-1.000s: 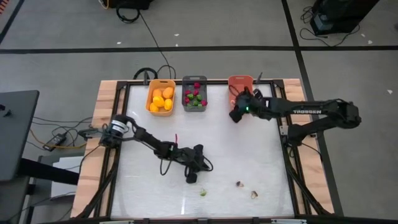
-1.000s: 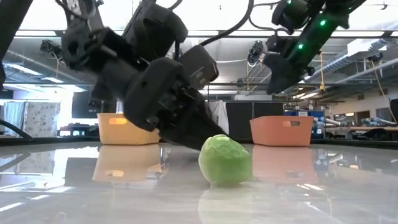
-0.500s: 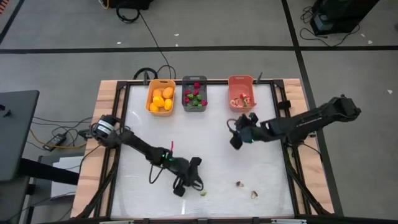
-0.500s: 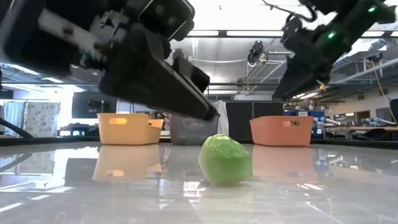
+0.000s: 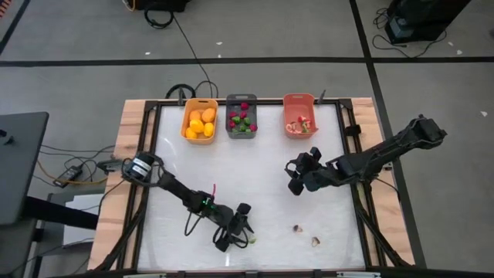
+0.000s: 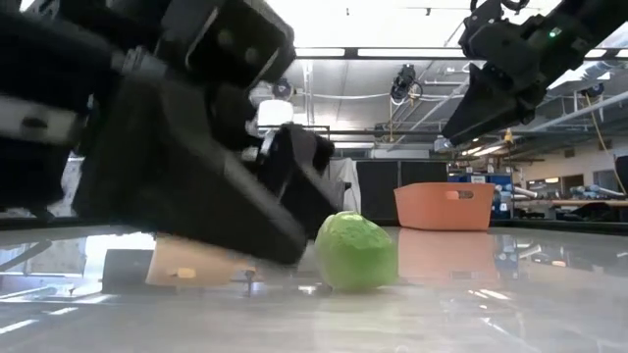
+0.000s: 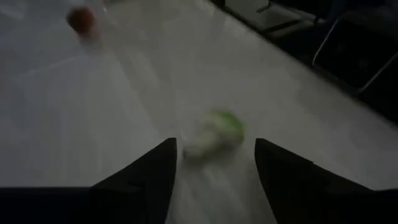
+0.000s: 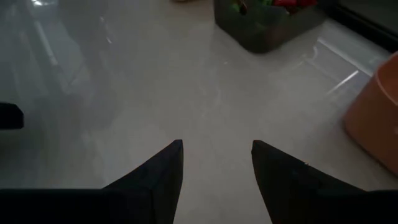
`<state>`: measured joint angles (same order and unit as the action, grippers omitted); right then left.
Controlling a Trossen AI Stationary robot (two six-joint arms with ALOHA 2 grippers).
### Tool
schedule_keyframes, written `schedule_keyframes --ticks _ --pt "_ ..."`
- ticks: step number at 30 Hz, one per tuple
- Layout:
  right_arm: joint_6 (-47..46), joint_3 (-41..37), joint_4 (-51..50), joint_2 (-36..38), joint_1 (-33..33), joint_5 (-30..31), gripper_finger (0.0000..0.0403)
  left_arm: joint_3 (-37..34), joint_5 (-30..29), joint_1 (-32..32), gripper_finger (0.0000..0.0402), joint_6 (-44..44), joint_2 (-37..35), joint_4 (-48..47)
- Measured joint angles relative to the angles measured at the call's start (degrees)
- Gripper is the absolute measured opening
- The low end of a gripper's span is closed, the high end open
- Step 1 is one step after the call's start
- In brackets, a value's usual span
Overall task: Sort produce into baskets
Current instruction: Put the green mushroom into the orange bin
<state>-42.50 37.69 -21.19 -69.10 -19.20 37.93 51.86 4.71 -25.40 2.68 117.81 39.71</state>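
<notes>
Whereas a second ago the left gripper [image 5: 241, 230] sat higher in the lower middle of the high view, we now see it further down the frame, just beside the small green piece [image 5: 252, 239] — and its fingers [image 7: 146, 177], nearly closed before, now stand spread with the green piece [image 7: 214, 132] lying between and just ahead of them, not gripped. In the low view the green piece [image 6: 356, 252] rests on the table [image 6: 471, 294] with the dark gripper body close against its left. The right gripper [image 5: 296, 176] has left the salmon basket [image 5: 299, 125] at upper right and hovers right of centre, fingers [image 8: 155, 180] apart and holding nothing. The yellow basket [image 5: 198, 121] and grey basket [image 5: 241, 117] sit at upper centre — two pale pieces [image 5: 306, 235] lie at lower right.
</notes>
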Motion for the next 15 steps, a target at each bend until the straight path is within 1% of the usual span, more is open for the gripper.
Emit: schedule_keyframes --ticks 5,10,15 --pt "0.1 0.0 0.1 0.0 0.0 0.0 0.0202 0.0 1.0 0.1 0.0199 0.0 1.6 3.7" --pt "0.1 0.0 0.1 0.0 0.1 0.0 0.0202 0.0 2.0 0.1 0.0172 0.5 1.7 5.0" --pt "0.1 0.0 0.1 0.0 0.1 0.0 0.0202 0.0 2.0 0.1 0.0166 1.6 2.8 6.7"
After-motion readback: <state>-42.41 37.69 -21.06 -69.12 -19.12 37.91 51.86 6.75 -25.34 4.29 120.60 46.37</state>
